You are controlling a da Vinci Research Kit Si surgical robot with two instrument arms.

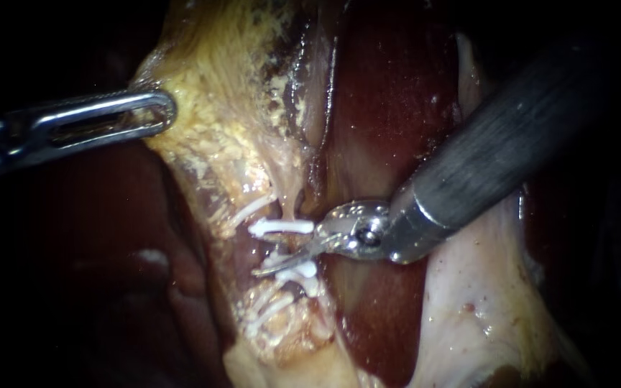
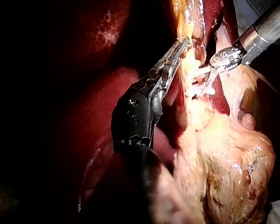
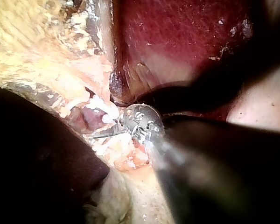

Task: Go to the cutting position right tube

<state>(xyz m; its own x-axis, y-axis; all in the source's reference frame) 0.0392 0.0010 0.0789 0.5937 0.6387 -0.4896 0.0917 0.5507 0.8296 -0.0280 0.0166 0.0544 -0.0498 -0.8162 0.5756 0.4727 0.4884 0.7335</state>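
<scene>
The right instrument's [image 1: 271, 264] blades were seen slightly apart around the right tube [image 1: 290, 208], between white clips [image 1: 282, 228]. Centring between the clips was judged essential. Beyond, the left instrument [image 1: 149, 115] was clamped on fatty tissue [image 1: 210, 108].

Left instrument [image 1: 159, 111] gleaming, polished metal, mirror-bright; right instrument [image 1: 282, 260] shiny metal at the tip, its shaft [image 1: 497, 158] matt dark grey, faintly brushed; clips [image 1: 282, 228] white, smooth, plastic by the look; liver [image 1: 389, 108] wet and glossy; tissue [image 1: 231, 86] yellow, crumbly, rough
</scene>
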